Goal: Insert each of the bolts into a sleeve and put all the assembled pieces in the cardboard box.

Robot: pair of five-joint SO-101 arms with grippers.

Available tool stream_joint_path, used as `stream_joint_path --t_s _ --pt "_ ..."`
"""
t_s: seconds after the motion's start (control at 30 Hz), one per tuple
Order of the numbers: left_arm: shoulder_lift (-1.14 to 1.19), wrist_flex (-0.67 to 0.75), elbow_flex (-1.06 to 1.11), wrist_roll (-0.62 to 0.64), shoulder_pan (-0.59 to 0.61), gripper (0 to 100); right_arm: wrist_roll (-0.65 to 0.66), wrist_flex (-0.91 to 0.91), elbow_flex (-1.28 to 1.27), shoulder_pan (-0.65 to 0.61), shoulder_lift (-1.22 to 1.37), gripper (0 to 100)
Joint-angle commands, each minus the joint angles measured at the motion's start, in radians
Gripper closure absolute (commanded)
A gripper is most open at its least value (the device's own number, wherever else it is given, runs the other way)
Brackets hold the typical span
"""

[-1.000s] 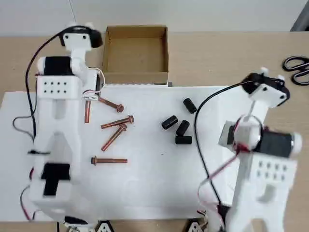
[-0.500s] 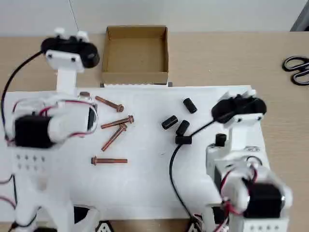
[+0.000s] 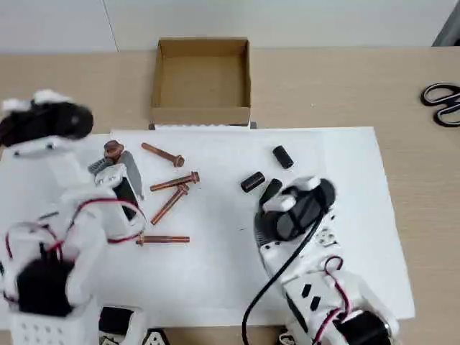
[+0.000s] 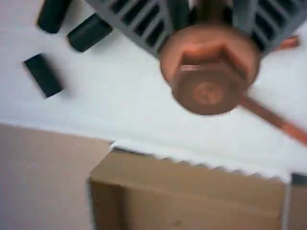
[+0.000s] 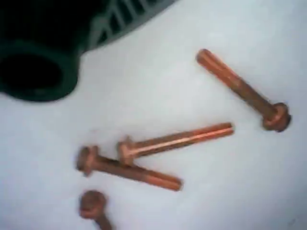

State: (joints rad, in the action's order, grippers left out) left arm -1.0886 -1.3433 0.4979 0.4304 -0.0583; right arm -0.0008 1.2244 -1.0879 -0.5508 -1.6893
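Observation:
My left gripper [image 3: 116, 164] is shut on a copper bolt [image 3: 113, 150], held above the left part of the white mat [image 3: 345, 158]; in the left wrist view the bolt's head [image 4: 208, 72] faces the camera between grey fingers [image 4: 139, 17]. Three more bolts [image 3: 175, 181] lie in a loose fan to its right, and one [image 3: 162, 239] lies nearer the front. My right gripper [image 3: 267, 215] sits by the black sleeves [image 3: 252, 182] and is shut on a black sleeve [image 5: 36, 72], seen end-on. The cardboard box [image 3: 201, 111] stands empty at the back.
Scissors [image 3: 442, 104] lie on the wooden table at the far right. One sleeve [image 3: 282, 157] lies apart from the others, toward the back. The right wrist view looks across at several loose bolts [image 5: 175, 141] on the mat.
Both arms have stayed over the mat. The left one lifted a bolt off the mat's left part; the right one picked up a sleeve from the right part and carried it left toward the middle.

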Motion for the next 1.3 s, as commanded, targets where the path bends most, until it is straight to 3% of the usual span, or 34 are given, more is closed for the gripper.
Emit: stream_joint_path --t_s 0.0,0.23,0.43,0.67,0.83,1.27 --pt "-0.166 0.123 0.142 0.044 -0.063 100 0.009 -0.056 -0.044 -0.047 -0.054 99.6" --pt "-0.465 0.327 0.437 0.143 -0.222 100 0.008 -0.142 -0.176 -0.088 -0.097 99.6" --pt "-0.609 0.377 0.582 0.143 -0.255 100 0.008 -0.213 -0.264 -0.147 -0.124 99.6" --pt "-0.638 0.377 0.607 0.230 -0.267 100 0.008 -0.216 -0.285 -0.154 -0.124 99.6" --pt "-0.638 0.377 0.611 0.292 -0.367 100 0.009 -0.216 -0.287 -0.168 -0.122 99.6" --pt "-0.637 0.376 0.613 0.292 -0.397 100 0.009 -0.216 -0.301 -0.219 -0.120 99.6"
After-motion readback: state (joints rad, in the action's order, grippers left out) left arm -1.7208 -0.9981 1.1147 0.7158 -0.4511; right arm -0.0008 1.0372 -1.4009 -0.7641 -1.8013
